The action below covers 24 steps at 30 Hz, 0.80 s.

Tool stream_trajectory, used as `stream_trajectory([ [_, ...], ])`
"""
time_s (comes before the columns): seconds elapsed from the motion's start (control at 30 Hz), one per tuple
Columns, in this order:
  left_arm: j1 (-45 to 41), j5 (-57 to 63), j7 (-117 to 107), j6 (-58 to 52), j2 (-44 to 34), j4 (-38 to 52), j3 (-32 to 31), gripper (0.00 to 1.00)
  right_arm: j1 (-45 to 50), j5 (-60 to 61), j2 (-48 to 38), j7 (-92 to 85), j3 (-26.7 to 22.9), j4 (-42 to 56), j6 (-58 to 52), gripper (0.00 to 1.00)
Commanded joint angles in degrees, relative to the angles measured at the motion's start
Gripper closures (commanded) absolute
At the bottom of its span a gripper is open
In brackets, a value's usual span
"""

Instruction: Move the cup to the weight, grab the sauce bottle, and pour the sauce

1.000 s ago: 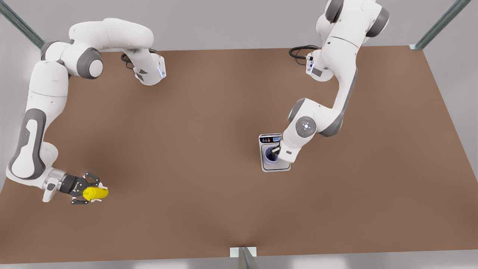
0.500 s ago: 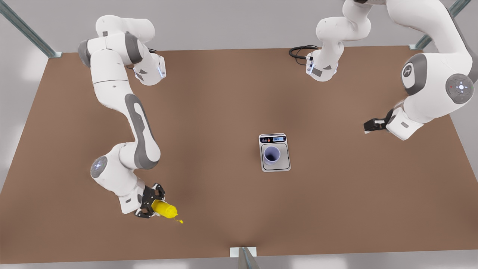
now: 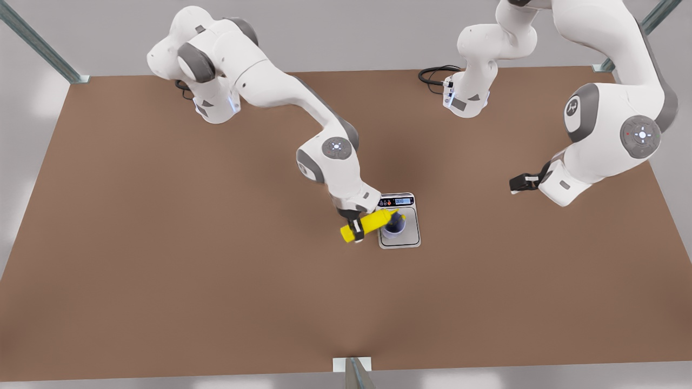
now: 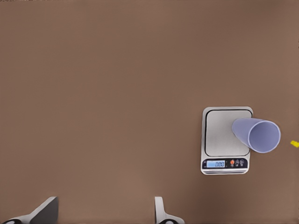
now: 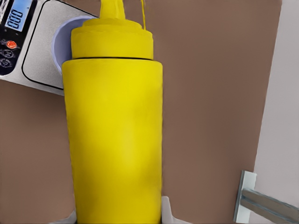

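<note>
The lavender-blue cup stands upright on the silver weight, a little right of the table's middle. My right gripper is shut on the yellow sauce bottle, which lies tilted with its nozzle over the cup's mouth. From the right wrist, the sauce bottle stands in front of the cup and the weight, and a thin yellow thread hangs by the nozzle. My left gripper waits open at the front view's right. Its view shows its fingers apart, the weight and the cup.
Both arm bases stand at the table's back edge, with black cable beside the one on the front view's right. A metal post sits at the front edge's middle, and frame struts stand at the back corners. A metal bracket marks the table's edge.
My right gripper carried the sauce bottle from the table's front left to the weight and tipped it over the cup. My left gripper let go of the cup and drew back to the right.
</note>
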Motion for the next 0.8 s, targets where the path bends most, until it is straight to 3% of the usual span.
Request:
stream_trajectory([
  [0.0,0.1,0.1,0.0,0.0,0.0,0.0,0.0,0.00,0.0,-0.5,0.0,0.0,0.0,0.0,-0.2,0.40],
  [0.3,-1.7,0.1,-0.1,0.2,0.5,0.0,0.1,0.00,0.7,-10.2,0.3,0.0,-0.5,3.2,-10.0,0.40],
  [0.6,-1.6,0.0,0.0,0.3,0.7,0.1,0.2,0.00,2.6,-20.8,2.5,4.5,-1.4,7.3,-13.5,0.40],
  [0.77,-1.6,0.0,0.1,0.3,0.7,0.1,0.2,0.00,3.2,-20.9,5.0,6.8,-1.8,11.1,-14.6,0.40],
])
